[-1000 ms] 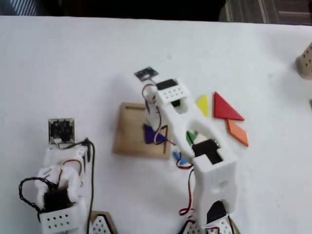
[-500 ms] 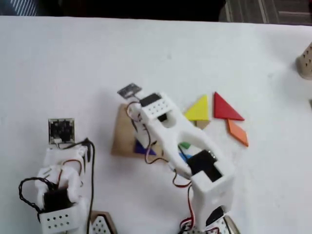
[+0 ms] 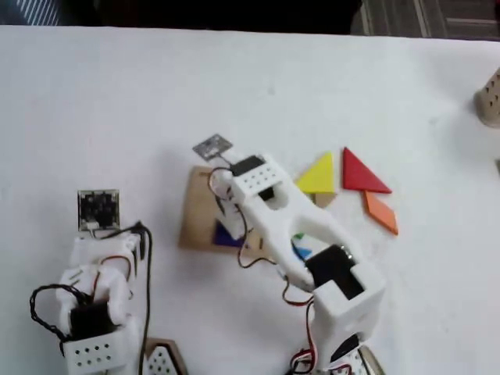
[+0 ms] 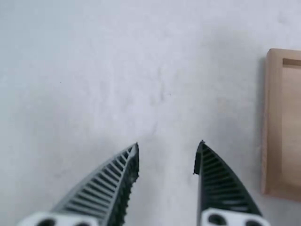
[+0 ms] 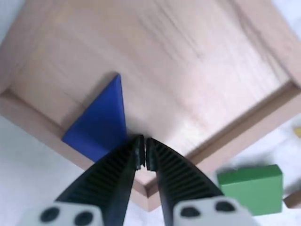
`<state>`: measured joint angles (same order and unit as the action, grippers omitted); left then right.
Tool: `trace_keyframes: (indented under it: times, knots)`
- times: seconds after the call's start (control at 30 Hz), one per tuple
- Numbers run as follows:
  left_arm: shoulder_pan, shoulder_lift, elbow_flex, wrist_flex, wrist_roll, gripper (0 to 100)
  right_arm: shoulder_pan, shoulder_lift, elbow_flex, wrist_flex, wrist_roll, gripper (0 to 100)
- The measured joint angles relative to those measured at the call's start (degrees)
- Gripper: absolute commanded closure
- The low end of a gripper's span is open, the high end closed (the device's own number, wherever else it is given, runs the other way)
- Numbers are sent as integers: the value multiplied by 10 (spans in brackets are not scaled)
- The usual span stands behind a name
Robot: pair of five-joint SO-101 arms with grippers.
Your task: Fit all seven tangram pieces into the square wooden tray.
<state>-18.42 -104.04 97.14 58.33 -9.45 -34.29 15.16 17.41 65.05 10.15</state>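
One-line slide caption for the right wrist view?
Right gripper, fingers together, over a corner of the wooden tray beside the blue triangle lying inside; green piece outside the rim.

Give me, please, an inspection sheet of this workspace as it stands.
Surface: white table.
Job's things: blue triangle lies inside the square wooden tray; yellow triangle, red triangle, orange parallelogram and green square block lie outside.
Clutter: beige perforated object at the table's edge.
Pincers: left pincer open above the table beside the tray; right pincer shut over the tray, by the blue triangle.
Cables: black cable beside the left arm; loose wires on the right arm.
Surroundings: dark strip beyond the table's far edge.
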Motion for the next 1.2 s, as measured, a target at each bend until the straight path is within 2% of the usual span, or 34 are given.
trace_keyframes:
  times: [0.23, 0.53, 0.67, 0.87, 1.0, 1.2]
  knots:
    - [0, 0, 0, 0, 0, 793, -40, -5, 6, -31, -38, 981]
    - [0, 0, 0, 0, 0, 793, -83, -5, 6, -84, -46, 981]
    - [0, 0, 0, 0, 0, 793, -102, -5, 6, -98, -84, 981]
    - [0, 0, 0, 0, 0, 793, -108, -6, 6, -100, -105, 981]
    - [0, 0, 0, 0, 0, 793, -79, -34, 7, -68, -108, 981]
    - [0, 0, 0, 0, 0, 793, 33, -58, 7, -37, -108, 981]
